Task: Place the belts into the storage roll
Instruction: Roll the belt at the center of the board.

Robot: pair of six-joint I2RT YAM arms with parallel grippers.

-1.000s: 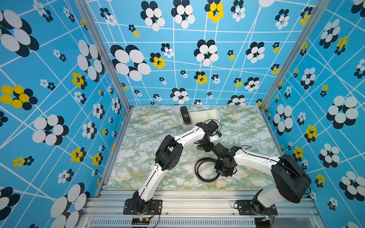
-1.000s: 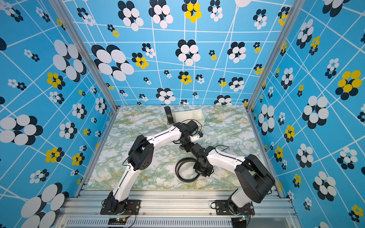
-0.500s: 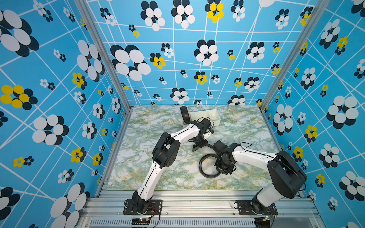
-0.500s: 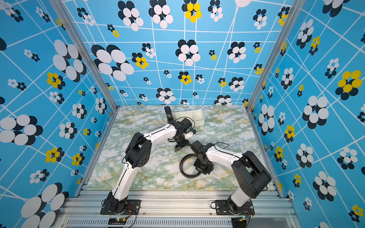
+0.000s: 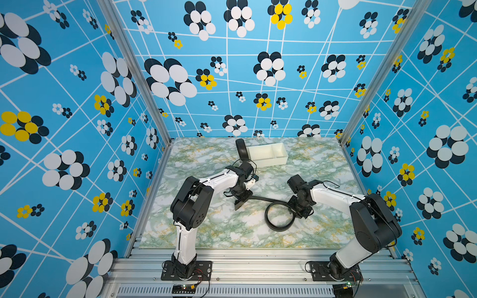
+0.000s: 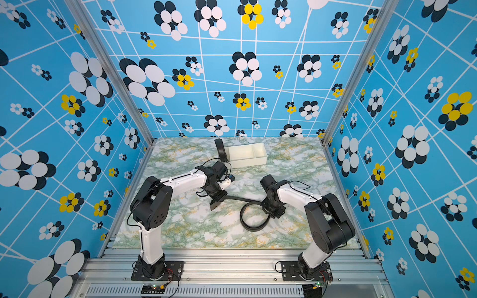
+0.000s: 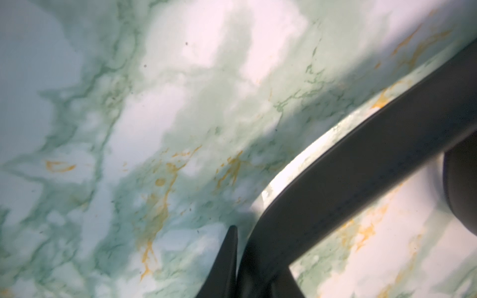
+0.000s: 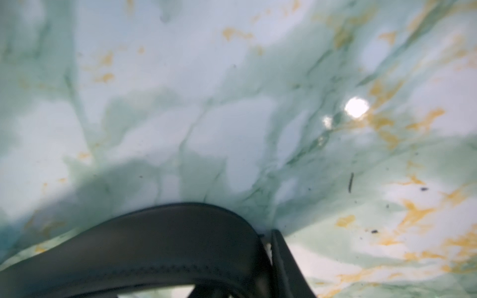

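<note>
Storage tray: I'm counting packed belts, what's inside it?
The tray shows two empty-looking compartments; its near wall hides some floor. A coiled belt stands at one end, inside or outside unclear.

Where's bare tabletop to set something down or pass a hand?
Free on the marble tabletop: the front strip between the near edge and the loose belt; the far-left corner beside the coiled belt; the far-right corner past the storage tray. Crowded: mid-table, where left gripper and right gripper both sit on the loose belt.
</note>
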